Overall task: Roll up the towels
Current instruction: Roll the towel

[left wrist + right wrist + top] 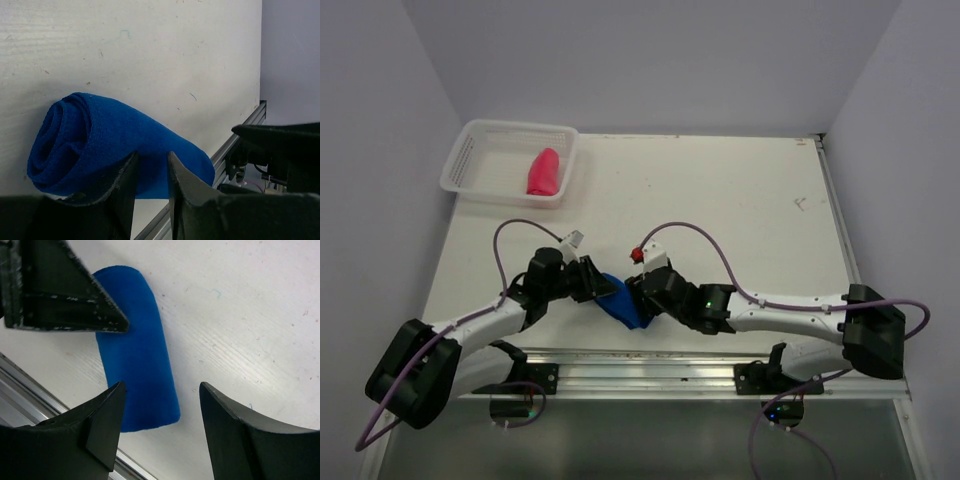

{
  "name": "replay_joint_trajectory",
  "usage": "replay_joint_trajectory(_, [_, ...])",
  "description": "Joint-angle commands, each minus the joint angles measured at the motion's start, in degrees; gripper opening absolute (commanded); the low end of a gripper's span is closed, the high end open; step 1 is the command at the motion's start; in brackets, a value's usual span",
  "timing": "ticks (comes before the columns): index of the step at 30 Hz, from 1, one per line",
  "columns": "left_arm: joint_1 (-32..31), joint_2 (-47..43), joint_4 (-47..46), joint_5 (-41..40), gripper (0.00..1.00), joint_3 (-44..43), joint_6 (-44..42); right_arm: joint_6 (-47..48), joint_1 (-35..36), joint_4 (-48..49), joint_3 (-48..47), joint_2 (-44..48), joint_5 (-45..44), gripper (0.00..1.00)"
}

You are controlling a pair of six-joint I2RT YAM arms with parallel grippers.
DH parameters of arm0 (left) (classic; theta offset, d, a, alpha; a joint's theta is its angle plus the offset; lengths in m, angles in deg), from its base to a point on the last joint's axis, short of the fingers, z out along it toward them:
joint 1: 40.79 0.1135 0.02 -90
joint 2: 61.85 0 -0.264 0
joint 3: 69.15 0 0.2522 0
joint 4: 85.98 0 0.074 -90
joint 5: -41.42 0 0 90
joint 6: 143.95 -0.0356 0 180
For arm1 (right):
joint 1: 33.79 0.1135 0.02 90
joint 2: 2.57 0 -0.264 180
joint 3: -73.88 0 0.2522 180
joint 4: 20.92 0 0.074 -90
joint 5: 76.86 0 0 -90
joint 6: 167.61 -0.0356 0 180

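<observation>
Blue towel (137, 350) found already rolled, lying just below wide-open right pincer (161, 386) and ahead of almost closed, empty left pincer (152, 157), probably for steadying.

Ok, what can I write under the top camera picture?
Two robot arms meet over a rolled blue towel; a pink towel sits in the white basket.

Towel (620, 308) between left pincer (607, 292), right pincer (638, 296); second roll (543, 173), apparently, in basket (455, 165).
</observation>
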Motion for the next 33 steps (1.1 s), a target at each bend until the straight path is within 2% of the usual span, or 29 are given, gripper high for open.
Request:
replay_joint_trajectory(1, [-0.3, -0.6, 2.1, -1.4, 0.33, 1.7, 0.1, -6.5, -4.5, 7.2, 2.9, 2.0, 13.6, 0.64])
replay_joint_trajectory(7, [-0.3, -1.5, 3.2, -1.8, 0.33, 2.0, -0.1, -8.7, -6.9, 8.9, 4.8, -0.4, 20.1, 0.68])
replay_joint_trajectory(14, [-0.3, -4.8, 6.7, -3.2, 0.33, 2.4, -0.6, -9.9, -7.0, 10.8, 8.1, -0.9, 18.9, 0.71])
replay_joint_trajectory(22, [-0.3, -6.8, 9.4, -4.1, 0.33, 3.0, -0.7, -11.4, -7.4, 14.4, 9.0, -3.7, 21.3, 0.72])
replay_joint_trajectory(26, [-0.3, -7.4, 9.4, -4.2, 0.33, 3.5, -0.3, -11.3, -7.5, 16.5, 8.9, -5.3, 23.6, 0.66])
replay_joint_trajectory(30, [-0.3, -8.5, 10.8, -4.9, 0.33, 3.0, -0.2, -10.6, -7.1, 18.3, 9.0, -6.2, 25.6, 0.52])
replay_joint_trajectory(32, [-0.3, -9.2, 12.4, -5.6, 0.36, 2.0, -0.2, -9.4, -5.9, 18.0, 8.8, -5.9, 23.7, 0.49])
replay_joint_trajectory(33, [-0.3, -9.3, 13.2, -5.9, 0.41, 1.6, -0.1, -8.8, -5.1, 17.2, 8.8, -5.6, 21.8, 0.48])
